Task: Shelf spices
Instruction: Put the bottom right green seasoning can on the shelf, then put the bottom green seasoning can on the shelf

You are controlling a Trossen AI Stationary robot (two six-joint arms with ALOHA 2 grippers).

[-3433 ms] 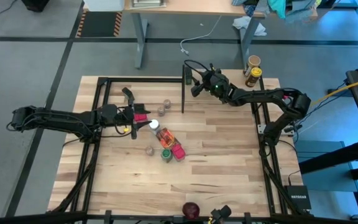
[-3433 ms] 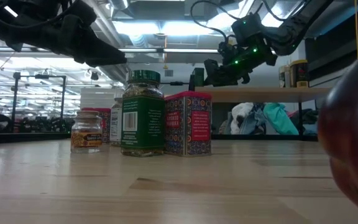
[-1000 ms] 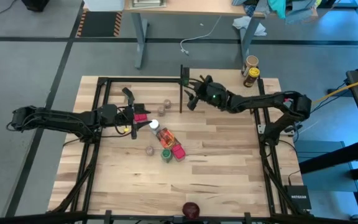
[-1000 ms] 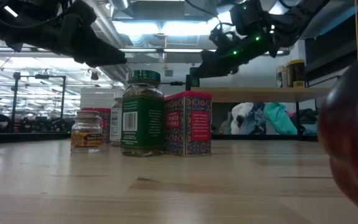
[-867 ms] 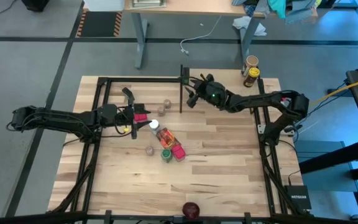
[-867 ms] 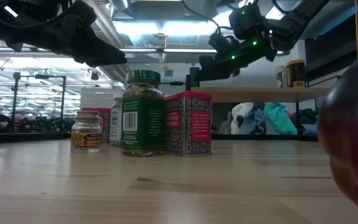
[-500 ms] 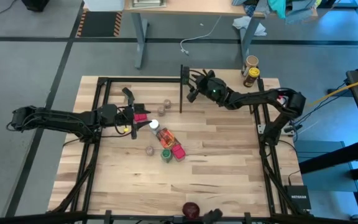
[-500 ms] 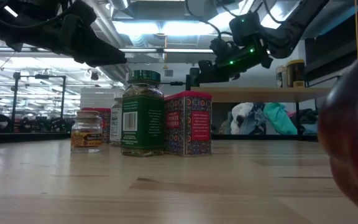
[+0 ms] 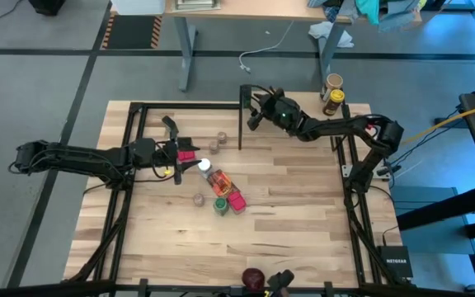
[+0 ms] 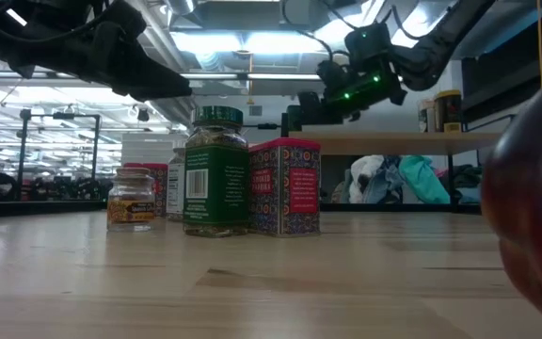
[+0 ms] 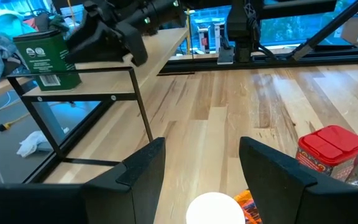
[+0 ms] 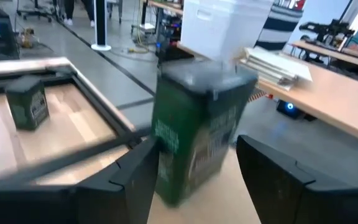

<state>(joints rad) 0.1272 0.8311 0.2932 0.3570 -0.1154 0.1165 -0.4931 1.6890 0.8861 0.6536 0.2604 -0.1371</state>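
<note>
The tabletop (image 9: 287,214) is pale blond wood in long planks, edged by a thin black frame. Both arms are black; the right gripper (image 10: 313,102) carries small green lights. At the cluster's centre stands a dark green jar (image 10: 215,179) with a green lid and a white label panel. At its 3 o'clock is a pink-red box (image 10: 285,185) with an ornate dark blue patterned border. At its 9 o'clock sits a small clear jar (image 10: 131,200) with an amber-orange label and tan lid. A white cap (image 11: 215,207) shows in the left wrist view, and a dark red round object (image 9: 253,278) lies at the table's 6 o'clock.
</note>
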